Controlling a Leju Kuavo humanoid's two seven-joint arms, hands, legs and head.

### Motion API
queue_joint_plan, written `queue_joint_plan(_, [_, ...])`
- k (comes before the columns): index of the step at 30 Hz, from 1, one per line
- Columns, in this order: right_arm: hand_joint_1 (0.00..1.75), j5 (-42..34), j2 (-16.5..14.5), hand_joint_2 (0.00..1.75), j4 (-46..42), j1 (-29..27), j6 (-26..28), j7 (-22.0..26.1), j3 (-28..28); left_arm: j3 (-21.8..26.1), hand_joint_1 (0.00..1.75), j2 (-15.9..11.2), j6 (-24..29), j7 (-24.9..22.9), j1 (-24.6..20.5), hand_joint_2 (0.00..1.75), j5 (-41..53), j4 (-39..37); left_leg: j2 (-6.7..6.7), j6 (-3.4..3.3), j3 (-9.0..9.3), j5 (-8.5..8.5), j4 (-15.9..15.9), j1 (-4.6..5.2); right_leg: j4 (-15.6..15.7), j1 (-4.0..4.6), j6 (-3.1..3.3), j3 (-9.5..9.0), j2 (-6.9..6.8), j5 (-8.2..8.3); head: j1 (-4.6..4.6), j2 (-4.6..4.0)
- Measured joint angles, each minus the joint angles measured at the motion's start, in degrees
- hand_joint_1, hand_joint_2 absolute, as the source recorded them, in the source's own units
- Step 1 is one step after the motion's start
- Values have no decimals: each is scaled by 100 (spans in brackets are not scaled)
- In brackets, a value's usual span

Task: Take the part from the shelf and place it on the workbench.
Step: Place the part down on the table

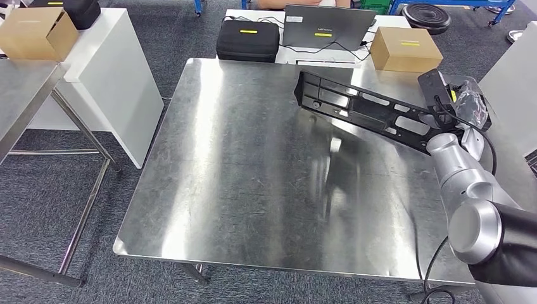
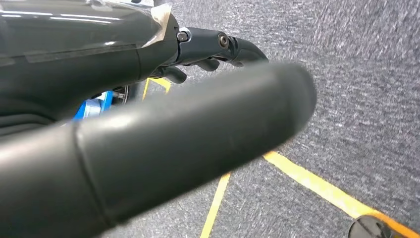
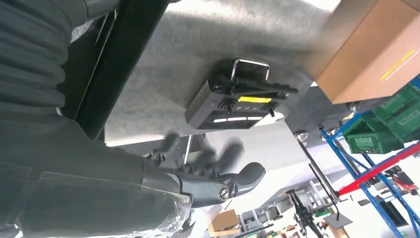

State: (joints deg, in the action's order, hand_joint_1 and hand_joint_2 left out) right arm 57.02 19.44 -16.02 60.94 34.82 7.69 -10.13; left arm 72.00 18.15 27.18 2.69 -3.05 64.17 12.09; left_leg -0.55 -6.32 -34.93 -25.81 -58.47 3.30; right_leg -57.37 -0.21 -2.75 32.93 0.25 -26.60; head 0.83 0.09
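The steel bench [image 1: 253, 164] spreads below the robot. Over its far right part the long black part [image 1: 361, 109] hangs tilted, gripped at one end by the right hand [image 1: 451, 114]. The left hand [image 2: 148, 124] hangs above carpet, its fingers [image 2: 223, 47] curled on nothing.

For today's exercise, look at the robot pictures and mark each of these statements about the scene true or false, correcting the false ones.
1. The right hand holds a long black part above the steel workbench. True.
2. The part lies flat on the workbench. False: it is held tilted in the air, one end raised over the bench.
3. A black case sits beyond the far edge of the workbench. True.
4. The cardboard box near the right arm is open. False: it is closed, with a yellow label on top.
5. The left hand grips the part. False: it hangs above grey carpet.
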Motion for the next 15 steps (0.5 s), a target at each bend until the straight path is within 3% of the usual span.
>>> queue_joint_plan(2, [0,8,-34,0,0,6,-9,-36,-5,0,0,1,-23,-10,0,0,2,-1,0,0,0,0,0,0,0,0,0,0,0,0,-2,0])
queue_joint_plan(8, [0,782,-53,0,0,91,-54,-578,85,-2,0,4,-309,-86,-1,0,67,-1,0,0,1,0,0,0,0,0,0,0,0,0,-4,0])
queue_joint_plan(15, [0,1745,26,0,2,268,-662,-956,635,-75,0,15,-547,-239,-17,0,364,-1,0,0,5,0,0,1,2,0,0,-6,0,0,-6,0])
